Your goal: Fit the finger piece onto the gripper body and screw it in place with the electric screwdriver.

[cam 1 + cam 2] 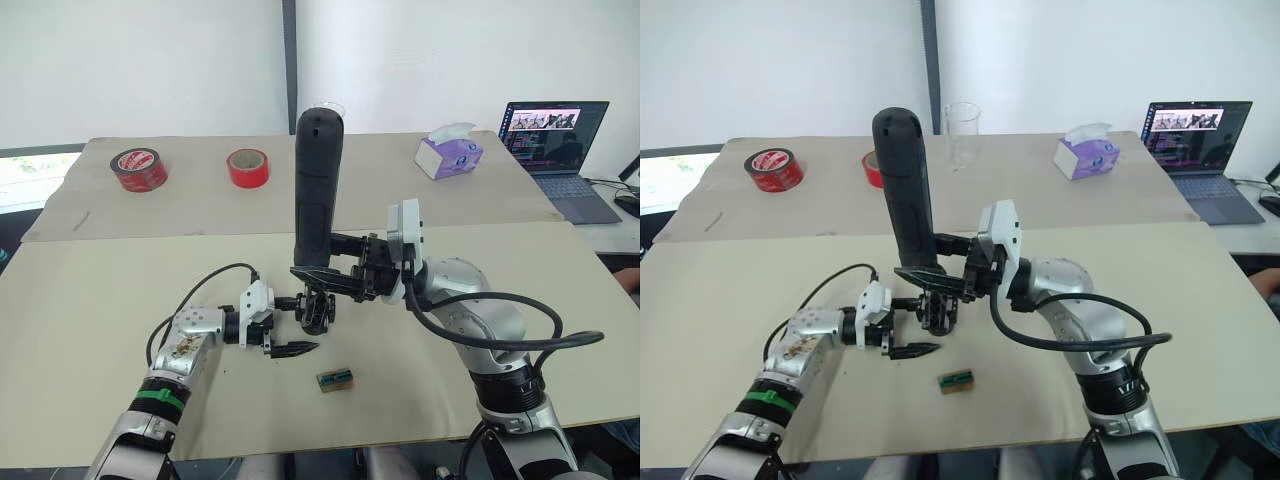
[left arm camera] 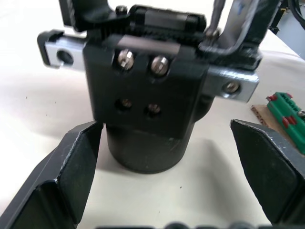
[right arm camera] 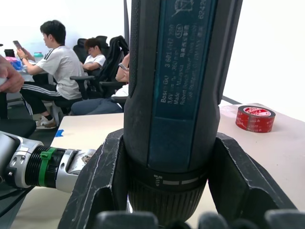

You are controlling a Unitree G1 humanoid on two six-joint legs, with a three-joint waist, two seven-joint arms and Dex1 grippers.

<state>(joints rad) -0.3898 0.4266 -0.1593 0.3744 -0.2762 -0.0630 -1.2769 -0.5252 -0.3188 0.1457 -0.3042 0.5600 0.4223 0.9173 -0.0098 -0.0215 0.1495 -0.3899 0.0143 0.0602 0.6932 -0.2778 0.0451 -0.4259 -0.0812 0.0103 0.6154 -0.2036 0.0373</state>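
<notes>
The right gripper [image 1: 325, 272] clamped the electric screwdriver [image 1: 318, 190] upright, bit down over the gripper body [image 1: 316, 310] on the table [image 1: 90, 300]. The left gripper [image 1: 285, 335], fingers spread, flanked that body without touching. Screwing seemed in hand; next, the bit must seat squarely on a screw.

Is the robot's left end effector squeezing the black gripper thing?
No. The left end effector is open, its fingers standing apart from the gripper body.

Head stereo pair looks forward and down over the tabletop [image 1: 100, 290] toward its far edge, sharing the whole scene. Wrist cameras sit very close: left faces the gripper body [image 2: 147, 95], right faces the electric screwdriver [image 3: 176, 95].
</notes>
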